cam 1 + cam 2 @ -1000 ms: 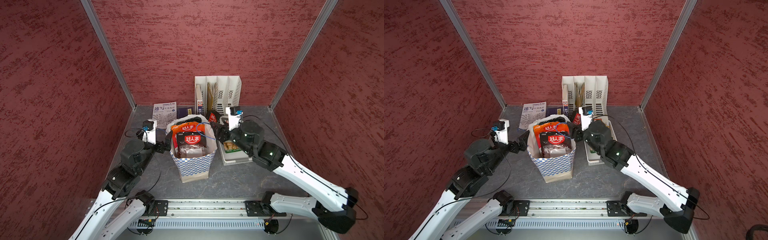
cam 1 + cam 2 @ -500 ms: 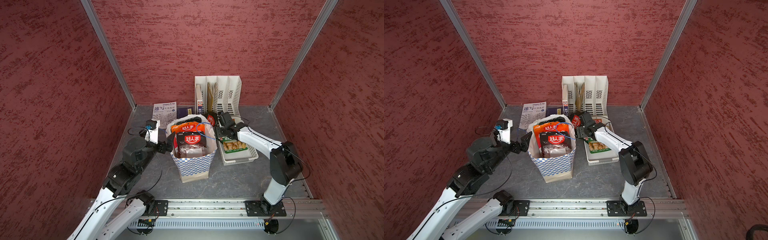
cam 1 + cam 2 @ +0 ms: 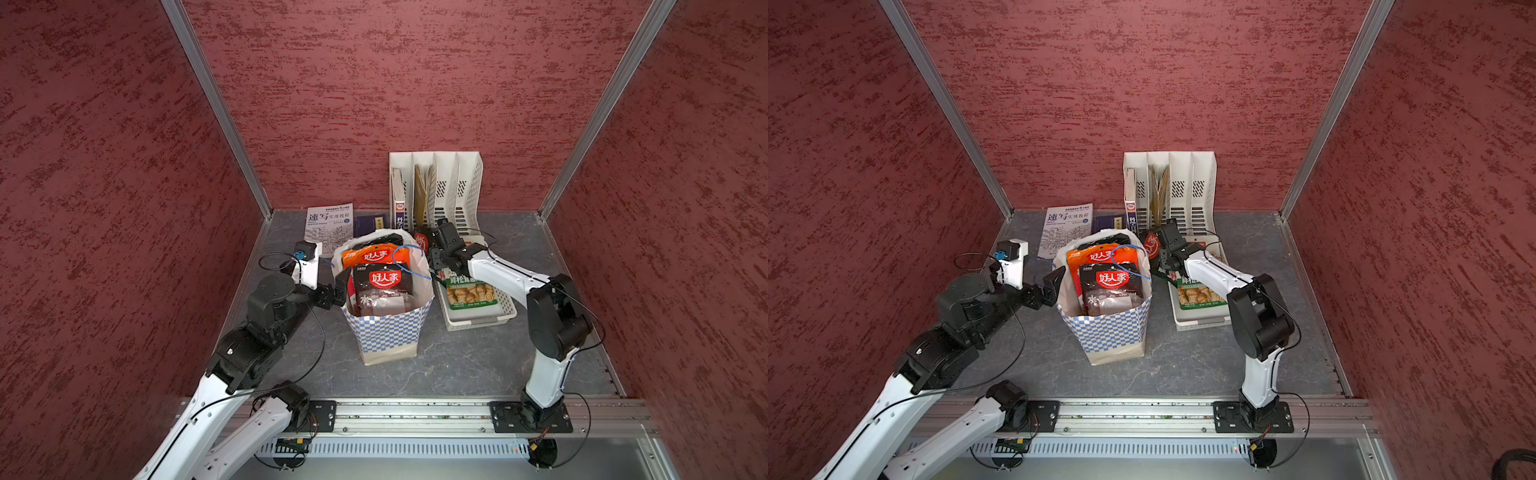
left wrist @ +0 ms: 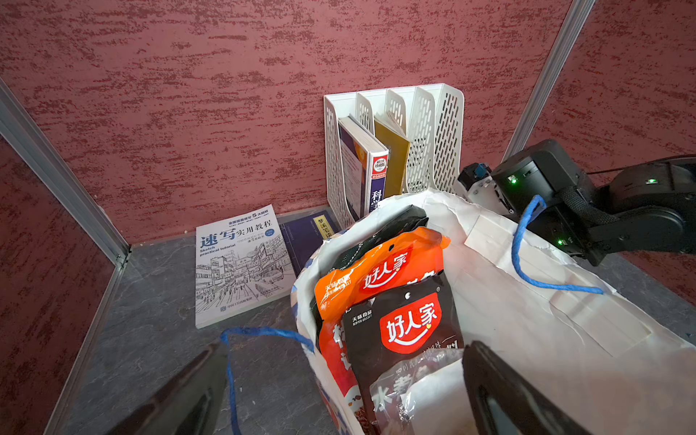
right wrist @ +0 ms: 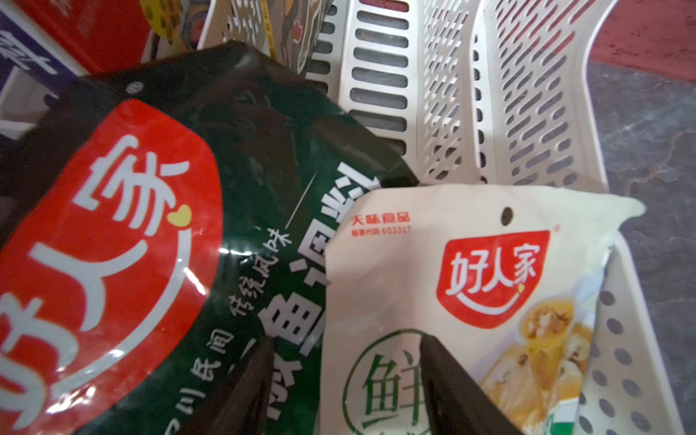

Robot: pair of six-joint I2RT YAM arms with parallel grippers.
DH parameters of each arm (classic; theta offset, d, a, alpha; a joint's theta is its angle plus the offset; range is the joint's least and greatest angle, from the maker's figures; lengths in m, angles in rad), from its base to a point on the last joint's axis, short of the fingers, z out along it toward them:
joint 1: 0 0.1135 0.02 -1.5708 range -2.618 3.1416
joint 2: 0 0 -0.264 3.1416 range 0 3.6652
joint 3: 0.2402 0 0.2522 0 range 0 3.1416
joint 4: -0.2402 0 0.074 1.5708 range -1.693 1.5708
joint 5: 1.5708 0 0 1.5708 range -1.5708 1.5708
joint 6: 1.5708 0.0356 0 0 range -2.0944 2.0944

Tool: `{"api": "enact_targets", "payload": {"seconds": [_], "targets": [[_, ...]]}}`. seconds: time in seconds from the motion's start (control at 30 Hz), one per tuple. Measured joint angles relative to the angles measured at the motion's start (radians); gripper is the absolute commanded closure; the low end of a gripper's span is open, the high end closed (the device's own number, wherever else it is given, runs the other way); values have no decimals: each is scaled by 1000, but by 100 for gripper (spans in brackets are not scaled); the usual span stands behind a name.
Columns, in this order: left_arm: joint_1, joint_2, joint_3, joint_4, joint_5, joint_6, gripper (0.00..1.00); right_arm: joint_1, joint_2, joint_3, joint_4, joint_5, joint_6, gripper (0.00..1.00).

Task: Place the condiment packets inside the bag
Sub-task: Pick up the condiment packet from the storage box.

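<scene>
Grey bench (image 3: 457,365), red walls. My left claw (image 3: 337,289) is wide open and straddles the bag (image 3: 388,332) rim, probably to steady its mouth. The orange packet (image 3: 374,254) and black packet (image 3: 384,282) stand inside. My right claw (image 5: 344,342) has its jaws apart over the white packet (image 5: 470,263) edge in the basket (image 3: 505,307). The dark green packet beside it is my likely next pick, not pinched yet.

Refolds the right arm (image 3: 557,320) since a second ago: no longer stretched low along the near edge of the table (image 3: 457,370), now upright from its base, elbow high, forearm sloping down to the right gripper (image 5: 344,341). Rolls the wrist too, black housing uppermost where the white camera mount stood. Uncovers the white packet (image 3: 467,291) beneath and behind that gripper, half hidden under the big joint before. Over the last half second, draws the elbow only a shade toward the bag (image 3: 386,332). Nudges the left gripper (image 4: 346,345) slightly nearer that bag's rim.
</scene>
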Motion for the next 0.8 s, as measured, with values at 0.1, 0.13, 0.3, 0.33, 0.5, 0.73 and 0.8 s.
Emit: {"api": "enact_targets", "payload": {"seconds": [0.1,0.13,0.3,0.33,0.5,0.73,0.8], "targets": [[0,5,0,0,0,0,0,-8,0,-12,15,23,-1,53],[0,6,0,0,0,0,0,-11,0,-16,18,31,-1,56],[0,6,0,0,0,0,0,-12,0,-32,49,54,-13,79],[0,6,0,0,0,0,0,-12,0,-38,58,60,-14,86],[0,7,0,0,6,0,0,-13,-37,-93,94,94,-43,100],[-2,14,2,5,58,2,0,-16,-192,-177,102,129,-55,100],[-7,21,2,15,102,8,0,-17,-257,-208,106,130,-54,100]]}}
